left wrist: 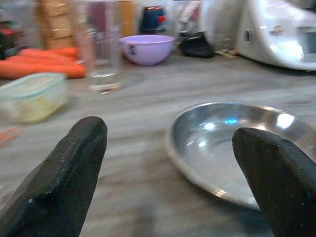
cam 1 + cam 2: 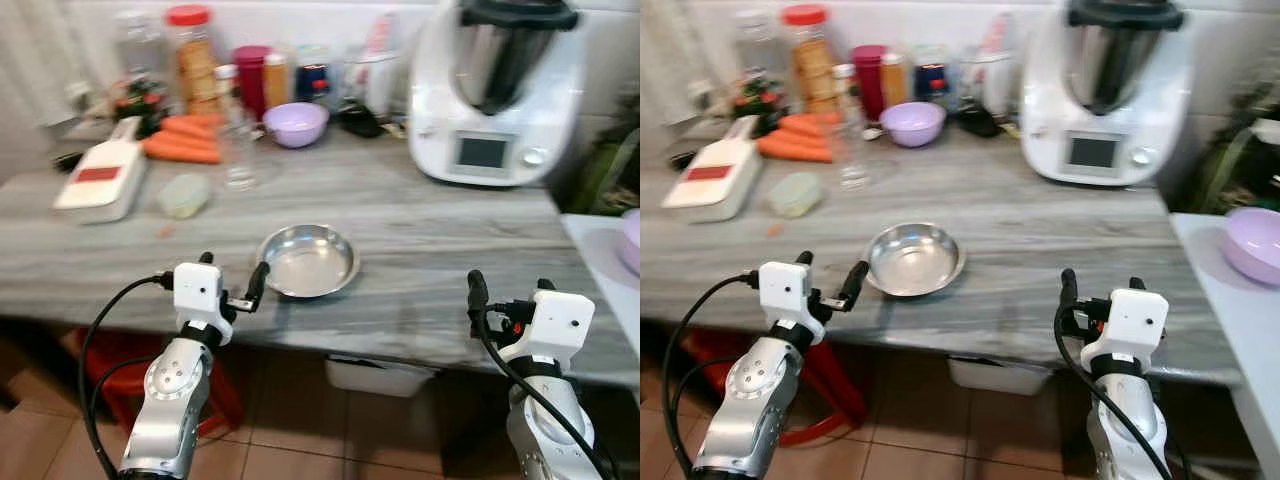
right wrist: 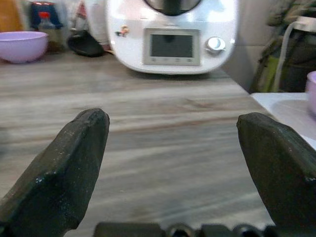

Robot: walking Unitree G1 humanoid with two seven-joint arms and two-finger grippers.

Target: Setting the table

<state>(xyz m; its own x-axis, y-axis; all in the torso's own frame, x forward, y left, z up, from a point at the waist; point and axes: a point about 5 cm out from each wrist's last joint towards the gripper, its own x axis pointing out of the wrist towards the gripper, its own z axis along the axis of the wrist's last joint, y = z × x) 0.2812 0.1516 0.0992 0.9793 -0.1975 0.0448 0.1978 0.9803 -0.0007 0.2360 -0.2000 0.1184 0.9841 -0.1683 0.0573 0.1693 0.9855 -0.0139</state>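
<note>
A shallow steel bowl [image 2: 308,260] sits on the grey wood-grain counter [image 2: 430,230], near its front edge. My left gripper [image 2: 233,272] is open at the counter's edge, just left of the bowl, one fingertip close to its rim. In the left wrist view the steel bowl [image 1: 242,143] lies ahead between the open fingers [image 1: 64,173], nearer one of them. My right gripper [image 2: 510,290] is open at the front edge further right, with only bare counter in front of it [image 3: 173,128]. A clear glass [image 2: 240,150] and a purple bowl [image 2: 296,123] stand further back.
A white food processor [image 2: 495,90] stands at the back right. Carrots [image 2: 185,140], a white slicer [image 2: 100,180], a small lidded container [image 2: 183,195] and several jars fill the back left. Another purple bowl [image 2: 1252,243] rests on a white table to the right.
</note>
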